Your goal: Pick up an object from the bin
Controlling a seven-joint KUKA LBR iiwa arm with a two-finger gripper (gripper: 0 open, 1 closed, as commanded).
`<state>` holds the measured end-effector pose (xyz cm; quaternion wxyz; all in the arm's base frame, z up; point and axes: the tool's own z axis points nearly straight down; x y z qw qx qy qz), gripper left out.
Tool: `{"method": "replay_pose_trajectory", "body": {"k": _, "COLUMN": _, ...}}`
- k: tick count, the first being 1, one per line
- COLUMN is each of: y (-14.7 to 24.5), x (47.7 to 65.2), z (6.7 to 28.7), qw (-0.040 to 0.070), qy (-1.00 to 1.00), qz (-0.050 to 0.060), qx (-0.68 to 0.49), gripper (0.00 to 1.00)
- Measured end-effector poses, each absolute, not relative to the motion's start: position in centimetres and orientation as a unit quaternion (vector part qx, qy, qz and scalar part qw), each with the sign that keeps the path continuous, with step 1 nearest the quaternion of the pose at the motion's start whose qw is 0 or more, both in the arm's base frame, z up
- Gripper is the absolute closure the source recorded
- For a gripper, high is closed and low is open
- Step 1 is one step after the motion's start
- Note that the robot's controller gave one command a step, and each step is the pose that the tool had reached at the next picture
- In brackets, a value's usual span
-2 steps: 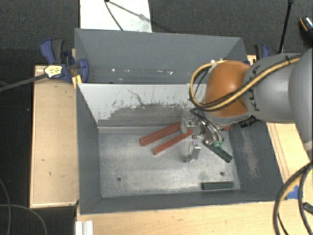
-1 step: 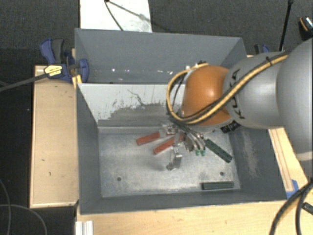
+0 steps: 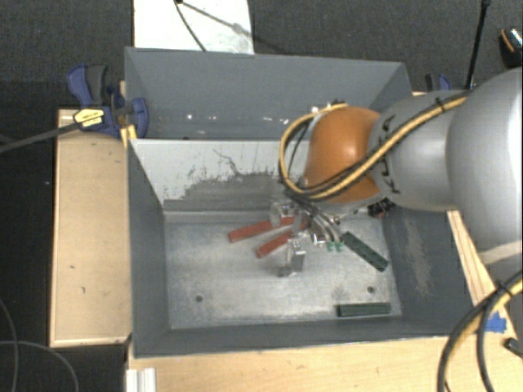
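Note:
My gripper (image 3: 292, 256) reaches down to the bin floor near the middle, below the orange wrist cover. Two flat red sticks lie just left of it: one (image 3: 248, 233) points away to the left, and the other (image 3: 273, 247) runs up against the gripper. It touches or overlaps the end of that nearer stick, and the contact itself is hidden. A dark green stick (image 3: 365, 251) lies slanted just to the right of the gripper.
A second dark green stick (image 3: 364, 309) lies flat near the bin's front right corner. The arm and its cables cover the back right part of the bin. Bare floor stretches to the left and front of the gripper.

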<state>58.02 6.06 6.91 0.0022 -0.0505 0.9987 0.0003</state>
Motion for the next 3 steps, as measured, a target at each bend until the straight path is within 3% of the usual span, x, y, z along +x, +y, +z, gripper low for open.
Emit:
{"method": "replay_pose_trajectory", "body": {"k": 1, "y": 8.8, "x": 59.3, "z": 7.1, "qw": 0.004, "qy": 0.997, "qz": 0.001, "qx": -0.082, "gripper": 0.00}}
{"method": "replay_pose_trajectory", "body": {"k": 2, "y": 8.7, "x": 59.3, "z": 7.1, "qw": 0.003, "qy": 0.997, "qz": 0.001, "qx": -0.080, "gripper": 1.00}}
{"method": "replay_pose_trajectory", "body": {"k": 3, "y": 9.4, "x": 57.9, "z": 23.9, "qw": 0.006, "qy": 0.996, "qz": 0.000, "qx": -0.091, "gripper": 1.00}}
